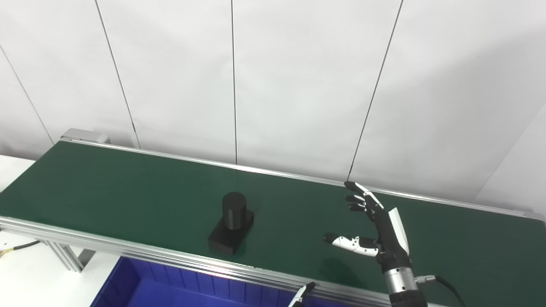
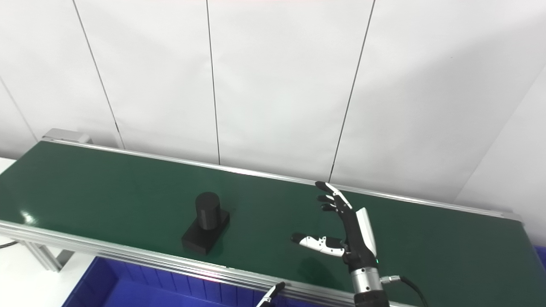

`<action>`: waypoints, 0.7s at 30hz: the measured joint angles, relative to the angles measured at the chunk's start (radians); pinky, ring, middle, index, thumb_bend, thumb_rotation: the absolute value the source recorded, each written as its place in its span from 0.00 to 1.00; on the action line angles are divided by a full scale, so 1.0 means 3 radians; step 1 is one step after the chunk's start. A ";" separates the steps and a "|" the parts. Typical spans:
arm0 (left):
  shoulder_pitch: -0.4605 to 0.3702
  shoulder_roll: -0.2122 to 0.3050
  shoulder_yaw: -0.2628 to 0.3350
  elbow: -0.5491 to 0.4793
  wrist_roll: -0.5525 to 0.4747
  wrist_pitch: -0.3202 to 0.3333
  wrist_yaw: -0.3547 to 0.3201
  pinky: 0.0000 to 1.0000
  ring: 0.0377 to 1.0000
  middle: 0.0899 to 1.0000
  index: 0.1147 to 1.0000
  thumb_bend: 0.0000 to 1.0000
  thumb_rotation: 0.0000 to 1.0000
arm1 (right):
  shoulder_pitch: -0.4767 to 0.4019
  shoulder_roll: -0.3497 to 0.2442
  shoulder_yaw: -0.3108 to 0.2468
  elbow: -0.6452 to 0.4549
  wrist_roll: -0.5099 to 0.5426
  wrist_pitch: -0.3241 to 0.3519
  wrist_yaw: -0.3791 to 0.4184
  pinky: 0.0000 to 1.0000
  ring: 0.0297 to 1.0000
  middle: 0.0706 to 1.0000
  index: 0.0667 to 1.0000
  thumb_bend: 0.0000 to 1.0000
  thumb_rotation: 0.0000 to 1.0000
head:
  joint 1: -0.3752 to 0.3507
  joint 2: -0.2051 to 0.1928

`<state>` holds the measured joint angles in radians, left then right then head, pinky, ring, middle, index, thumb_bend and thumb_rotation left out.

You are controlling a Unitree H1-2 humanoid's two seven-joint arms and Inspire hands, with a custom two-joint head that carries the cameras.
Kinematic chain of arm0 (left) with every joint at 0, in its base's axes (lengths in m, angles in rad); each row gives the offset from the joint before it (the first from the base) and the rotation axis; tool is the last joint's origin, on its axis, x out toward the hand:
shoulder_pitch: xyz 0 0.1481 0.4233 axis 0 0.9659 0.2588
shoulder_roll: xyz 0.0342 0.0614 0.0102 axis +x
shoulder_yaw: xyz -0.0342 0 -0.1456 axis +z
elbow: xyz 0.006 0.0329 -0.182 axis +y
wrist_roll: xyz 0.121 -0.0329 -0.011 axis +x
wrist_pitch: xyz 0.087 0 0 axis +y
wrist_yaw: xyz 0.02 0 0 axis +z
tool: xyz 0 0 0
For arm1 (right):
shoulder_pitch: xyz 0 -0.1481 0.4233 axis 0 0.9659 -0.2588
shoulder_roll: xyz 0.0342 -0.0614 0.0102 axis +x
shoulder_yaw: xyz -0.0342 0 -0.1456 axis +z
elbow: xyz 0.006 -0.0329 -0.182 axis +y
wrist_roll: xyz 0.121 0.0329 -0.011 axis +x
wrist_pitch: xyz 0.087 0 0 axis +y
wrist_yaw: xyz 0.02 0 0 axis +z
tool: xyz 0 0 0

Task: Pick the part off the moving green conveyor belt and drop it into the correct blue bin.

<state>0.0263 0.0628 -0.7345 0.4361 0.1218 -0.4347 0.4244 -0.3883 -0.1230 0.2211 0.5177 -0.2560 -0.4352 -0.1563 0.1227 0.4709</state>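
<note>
A black part [image 1: 232, 227], an upright cylinder on a flat rectangular base, stands on the green conveyor belt [image 1: 128, 187] near its front rail. My right hand [image 1: 379, 230] is held over the belt to the right of the part, well apart from it, open with fingers stretched up and the thumb pointing left toward the part. Of my left hand [image 1: 300, 295] only a fingertip shows at the bottom edge, in front of the belt's rail. A blue bin [image 1: 162, 288] lies below the belt's front edge.
The belt runs from upper left to lower right between aluminium rails [image 1: 128, 251]. White wall panels [image 1: 273, 85] stand right behind it. A metal frame leg and a cable [image 1: 17, 248] are at the lower left, beside a white surface.
</note>
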 measured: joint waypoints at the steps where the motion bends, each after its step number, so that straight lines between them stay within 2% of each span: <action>1: 0.0000 0.0000 -0.0006 -0.0002 0.0001 0.0000 0.0001 0.93 1.00 1.00 0.96 0.81 0.88 | -0.0023 0.0015 -0.0005 0.0059 0.0002 0.0000 -0.0004 0.68 0.76 0.84 0.84 0.87 0.15 | -0.0005 0.0005; 6: 0.0013 0.0000 -0.0026 -0.0022 0.0001 0.0000 0.0010 0.93 1.00 1.00 0.96 0.81 0.88 | -0.0105 0.0081 -0.0008 0.0244 0.0016 0.0000 -0.0021 0.68 0.76 0.84 0.84 0.90 0.11 | -0.0015 0.0026; 21: 0.0029 0.0015 -0.0104 -0.0062 0.0059 0.0000 0.0084 0.91 0.99 1.00 0.95 0.81 0.89 | -0.0233 0.0156 0.0044 0.0477 0.0006 0.0000 -0.0061 0.64 0.75 0.83 0.83 0.91 0.15 | -0.0051 0.0046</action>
<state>0.0349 0.0673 -0.7657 0.4175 0.1396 -0.4348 0.4497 -0.4583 -0.0763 0.2342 0.6608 -0.2541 -0.4352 -0.1745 0.1074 0.4847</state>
